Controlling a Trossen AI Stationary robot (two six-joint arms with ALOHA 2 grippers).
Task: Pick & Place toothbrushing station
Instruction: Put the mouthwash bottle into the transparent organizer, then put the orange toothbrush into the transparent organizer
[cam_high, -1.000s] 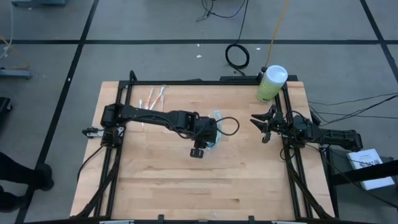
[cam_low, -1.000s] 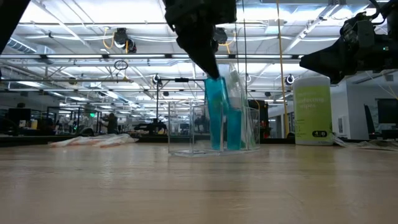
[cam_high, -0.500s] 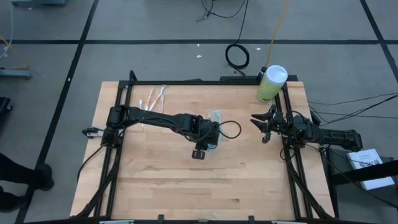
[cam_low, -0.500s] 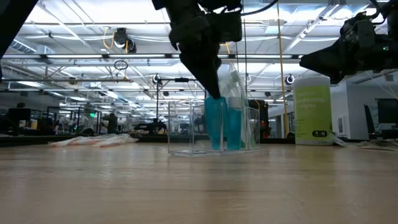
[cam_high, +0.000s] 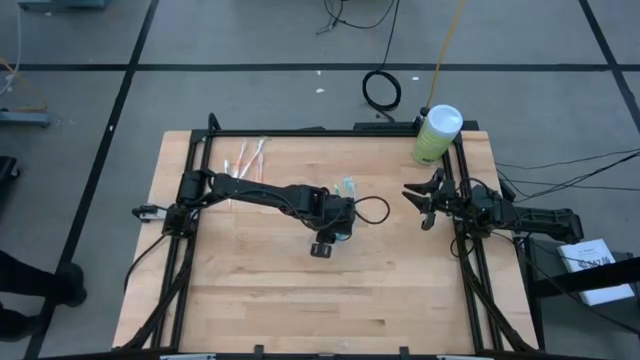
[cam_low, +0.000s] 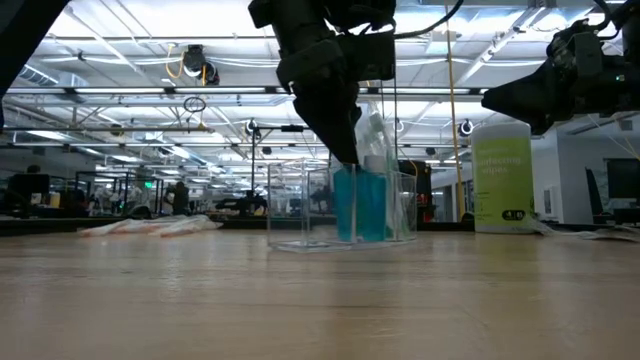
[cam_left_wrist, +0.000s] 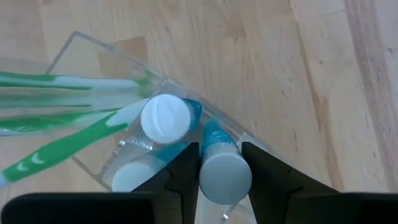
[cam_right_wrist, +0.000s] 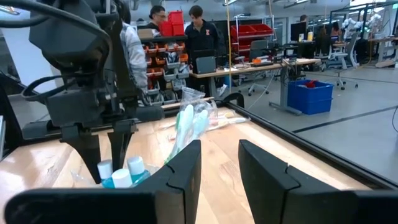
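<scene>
Your left gripper (cam_left_wrist: 224, 163) is clenched on a small tube (cam_left_wrist: 222, 167), its two fingers (cam_left_wrist: 186, 168) pressed to either side of the grey cap end, directly above the clear plastic holder (cam_low: 340, 206) at mid-table; in the low view the tube's blue body stands upright inside the holder, the gripper (cam_low: 345, 150) pinching its top; just beside it, in the same compartment, you can see two more tubes, one with a white round cap (cam_left_wrist: 165, 118) touching the held one; a little farther along the holder, green-white toothbrushes (cam_left_wrist: 68, 134) lean across a neighbouring compartment, tilted, heads poking above the rim. Farther off, towards the table's back left corner, you have loose pink-white toothbrushes (cam_high: 247, 158) lying flat on the wood. Your right gripper (cam_high: 420, 199) hovers near the right edge, well apart from the holder, fingers spread and grasping nothing; beyond it stands the pale-green canister (cam_high: 437, 135) at the back right corner.
</scene>
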